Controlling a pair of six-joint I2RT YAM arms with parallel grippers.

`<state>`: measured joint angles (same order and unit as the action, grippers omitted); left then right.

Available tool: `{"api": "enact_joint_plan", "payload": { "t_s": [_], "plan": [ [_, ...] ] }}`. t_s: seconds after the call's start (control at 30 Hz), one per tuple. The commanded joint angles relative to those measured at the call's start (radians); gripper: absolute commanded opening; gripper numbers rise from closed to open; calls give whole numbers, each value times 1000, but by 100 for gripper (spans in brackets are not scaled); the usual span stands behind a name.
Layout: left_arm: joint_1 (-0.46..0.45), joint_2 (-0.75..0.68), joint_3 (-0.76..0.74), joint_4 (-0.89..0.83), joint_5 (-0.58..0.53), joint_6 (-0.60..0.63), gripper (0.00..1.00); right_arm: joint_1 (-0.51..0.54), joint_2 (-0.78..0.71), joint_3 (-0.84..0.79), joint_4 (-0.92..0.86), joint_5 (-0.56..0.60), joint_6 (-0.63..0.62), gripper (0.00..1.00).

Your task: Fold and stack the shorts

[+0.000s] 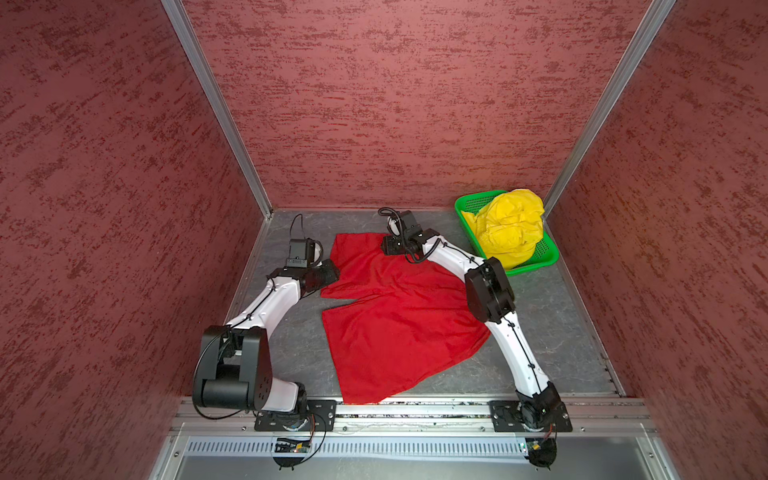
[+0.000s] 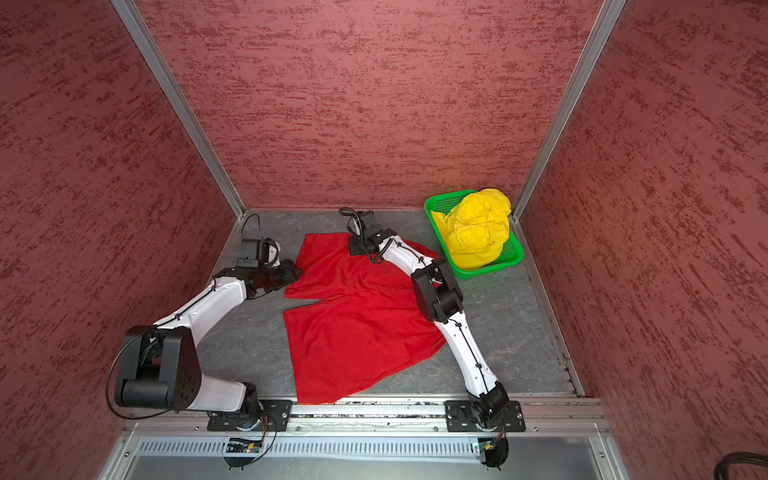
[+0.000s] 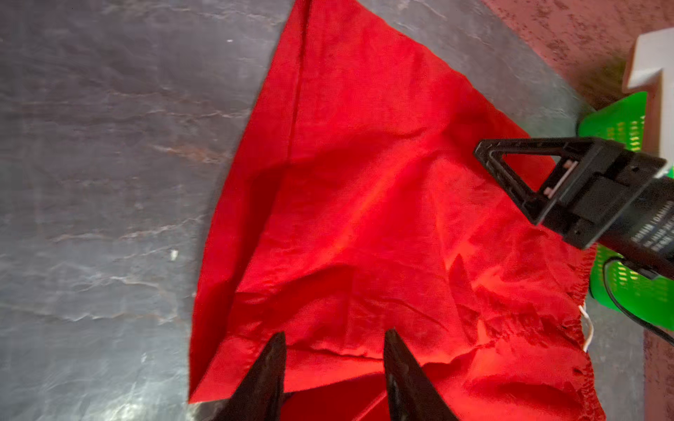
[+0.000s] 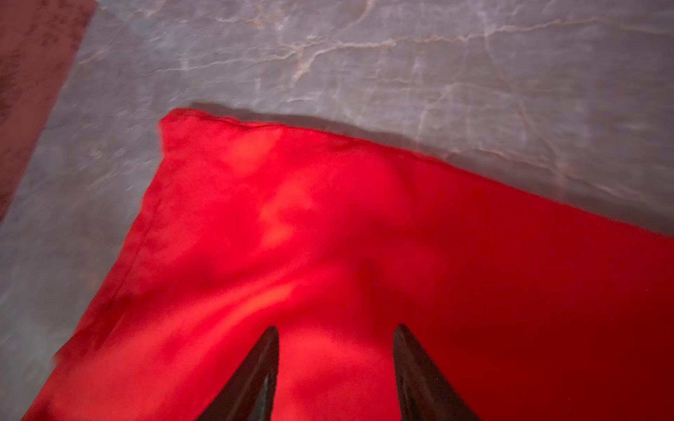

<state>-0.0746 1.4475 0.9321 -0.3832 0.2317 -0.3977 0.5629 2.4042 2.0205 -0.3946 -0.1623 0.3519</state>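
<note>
Red shorts [image 3: 346,218] — under left gripper [image 3: 336,333] (right gripper [image 4: 336,328] too).

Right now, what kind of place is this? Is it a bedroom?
Probably not: it looks like a robot test booth. Two robot arms are bolted to a metal rail, red panel walls box in a grey table, and red shorts lie there near a green basket holding yellow shorts.

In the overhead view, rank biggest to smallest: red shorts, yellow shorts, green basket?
Largest: red shorts, spread flat.
Then green basket and yellow shorts: about alike; the bundle hides much of the basket.
</note>
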Motion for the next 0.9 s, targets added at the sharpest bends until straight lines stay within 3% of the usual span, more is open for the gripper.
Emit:
{"api": "enact_joint_plan", "payload": {
  "t_s": [0.0, 0.27, 0.47, 0.87],
  "plan": [
    [-20, 88, 77, 11, 7, -11, 39, 3, -192, -178, 146, -33, -11, 52],
    [-24, 450, 341, -72, 56, -14, 27, 6, -448, -666, 276, -76, 45, 52],
    [-16, 630, 542, -182, 50, 6, 16, 9, -545, -896, 322, -78, 109, 52],
    [31, 966, 997, -407, 41, 36, 10, 49, -508, -989, 399, 5, 327, 53]
  ]
}}
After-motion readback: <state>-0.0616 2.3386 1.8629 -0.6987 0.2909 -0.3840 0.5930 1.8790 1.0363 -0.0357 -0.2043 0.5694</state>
